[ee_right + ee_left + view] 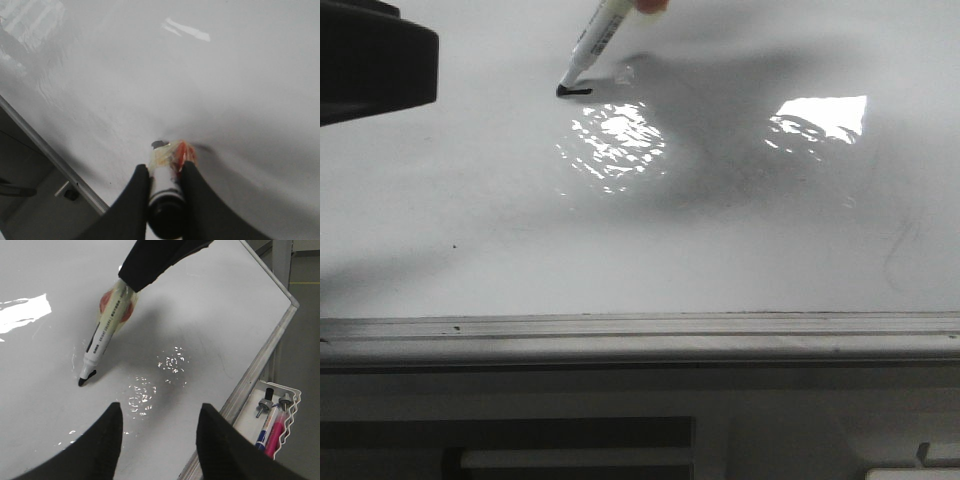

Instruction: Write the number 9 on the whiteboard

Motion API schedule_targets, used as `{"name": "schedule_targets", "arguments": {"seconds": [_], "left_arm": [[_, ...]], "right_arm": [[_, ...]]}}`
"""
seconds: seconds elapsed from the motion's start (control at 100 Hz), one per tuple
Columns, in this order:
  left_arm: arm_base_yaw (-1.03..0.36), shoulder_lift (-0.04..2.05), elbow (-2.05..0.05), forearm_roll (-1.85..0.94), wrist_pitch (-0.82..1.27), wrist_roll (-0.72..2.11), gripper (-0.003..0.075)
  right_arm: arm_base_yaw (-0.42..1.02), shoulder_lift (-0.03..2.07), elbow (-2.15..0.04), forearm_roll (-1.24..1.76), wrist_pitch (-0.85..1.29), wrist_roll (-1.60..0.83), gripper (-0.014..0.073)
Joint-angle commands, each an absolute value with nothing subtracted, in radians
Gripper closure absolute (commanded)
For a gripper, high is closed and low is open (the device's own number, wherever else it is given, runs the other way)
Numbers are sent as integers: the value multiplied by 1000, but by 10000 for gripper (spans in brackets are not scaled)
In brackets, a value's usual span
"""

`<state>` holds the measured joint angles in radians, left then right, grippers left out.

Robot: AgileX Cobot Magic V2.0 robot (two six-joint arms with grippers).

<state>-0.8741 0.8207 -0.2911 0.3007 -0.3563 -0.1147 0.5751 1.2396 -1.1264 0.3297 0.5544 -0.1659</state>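
The whiteboard (470, 200) is glossy white-grey and fills the front view. My right gripper (165, 167) is shut on a white marker (164, 192) wrapped in orange tape. The marker (595, 45) slants down, and its black tip (568, 90) touches the board at the upper middle. In the left wrist view the marker (105, 335) hangs from my right gripper (125, 282), its tip on the board. No number 9 shows; only a very short dark mark lies at the tip. My left gripper (160, 407) is open and empty above the board, near its edge.
A grey metal edge strip (640, 330) runs along the board's near side. A bright glare patch (820, 115) lies at the right. A white tray (292, 395) with blue and pink markers hangs beside the board's edge. A dark part of my left arm (370, 60) sits at the upper left.
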Motion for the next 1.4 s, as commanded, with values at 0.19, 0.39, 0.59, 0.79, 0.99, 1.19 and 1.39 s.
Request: {"name": "schedule_targets", "arguments": {"seconds": [0.19,0.39,0.59,0.79,0.99,1.19,1.39], "left_arm": [[-875,813,-322,283,-424,-115,406],[-875,813,-322,283,-424,-115,406],[-875,813,-322,283,-424,-115,406],[-875,813,-322,283,-424,-115,406],[-875,813,-322,283,-424,-115,406],[-878,843,-322,301,-442,-115,406],[-880,953,-322,351,-523,-115,406]], "right_arm": [[597,1246,-1160,272,614,-171,627],[562,1228,-1210,247,594,-169,627],[555,1228,-1242,238,592,-169,627],[564,1231,-1156,240,667,-121,627],[591,1218,-1060,259,624,-119,627],[595,1168,-1100,318,649,-119,627],[687,1183,-1100,322,658,-119,627]]}}
